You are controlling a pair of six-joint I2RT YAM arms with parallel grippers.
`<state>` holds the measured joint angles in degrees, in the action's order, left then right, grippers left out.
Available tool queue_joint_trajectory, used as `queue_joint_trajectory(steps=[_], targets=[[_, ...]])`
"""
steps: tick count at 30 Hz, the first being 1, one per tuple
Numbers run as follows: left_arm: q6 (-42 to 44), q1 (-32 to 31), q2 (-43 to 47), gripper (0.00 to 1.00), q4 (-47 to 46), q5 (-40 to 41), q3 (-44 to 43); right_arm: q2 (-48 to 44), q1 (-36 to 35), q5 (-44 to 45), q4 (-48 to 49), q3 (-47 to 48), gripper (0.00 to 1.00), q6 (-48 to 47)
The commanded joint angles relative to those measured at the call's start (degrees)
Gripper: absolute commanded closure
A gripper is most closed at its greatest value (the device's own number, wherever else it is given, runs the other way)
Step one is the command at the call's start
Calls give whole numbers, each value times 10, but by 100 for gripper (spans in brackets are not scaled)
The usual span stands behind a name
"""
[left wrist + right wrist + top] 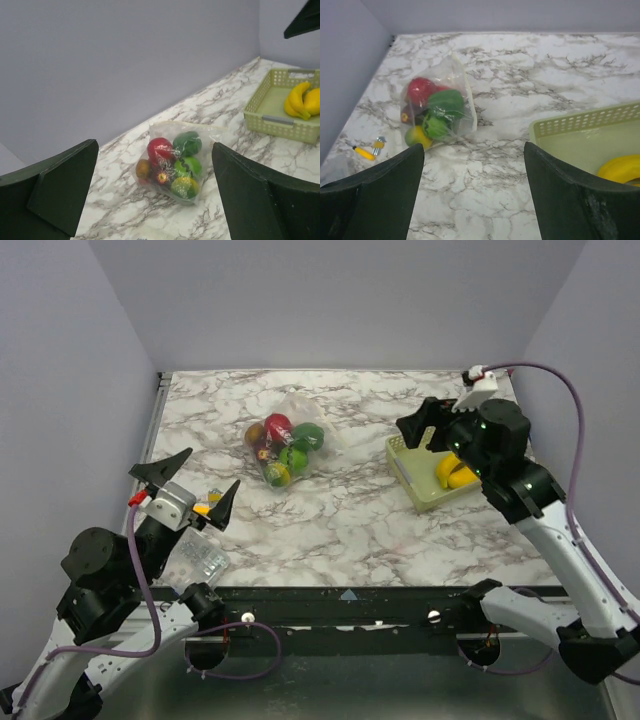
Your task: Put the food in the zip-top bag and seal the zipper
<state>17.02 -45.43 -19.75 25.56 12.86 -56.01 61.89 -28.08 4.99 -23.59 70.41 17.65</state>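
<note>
Flat on table (400,530), zip-top bag (287,445) stuffed with food (278,426); left fingers (60,195) splayed, empty, well apart from it; right fingers (570,195) released beside banana basket (425,502).

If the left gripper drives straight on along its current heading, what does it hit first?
Most likely the grey back wall: the open left gripper points slightly upward, high above the zip-top bag. Depth is unclear, but it would pass well above the marble.

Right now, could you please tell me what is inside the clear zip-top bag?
Through the zip-top bag I see a red toy fruit, a dark green one, a brighter green one, a yellow-green one and an orange one. Anything beneath them is covered.
</note>
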Motion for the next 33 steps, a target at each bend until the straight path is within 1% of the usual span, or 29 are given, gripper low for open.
queue_joint_trajectory(steps=[1, 4, 7, 10, 16, 24, 28, 33], targets=[[-27, 1, 5, 1, -67, 18, -11, -88, -3, -14, -28, -19, 15, 0], [-31, 1, 19, 1, -96, 22, 1, -149, -4, -6, -36, -18, 11, 5], [-21, 1, 29, 1, -110, 30, 7, -196, -3, -6, -42, -16, 4, -3], [-2, 1, 39, 1, -130, 37, 8, -232, -3, 1, -47, -5, 1, -6], [9, 1, 70, 1, -180, 46, 26, -286, -4, 45, -49, 14, 0, 6], [36, 1, 84, 1, -175, 54, 22, -325, -3, 73, -50, 39, 0, 25], [41, 1, 88, 1, -174, 57, 22, -334, -3, 97, -51, 36, 0, 40], [42, 1, 91, 1, -166, 56, 23, -347, -3, 100, -47, 25, 0, 37]])
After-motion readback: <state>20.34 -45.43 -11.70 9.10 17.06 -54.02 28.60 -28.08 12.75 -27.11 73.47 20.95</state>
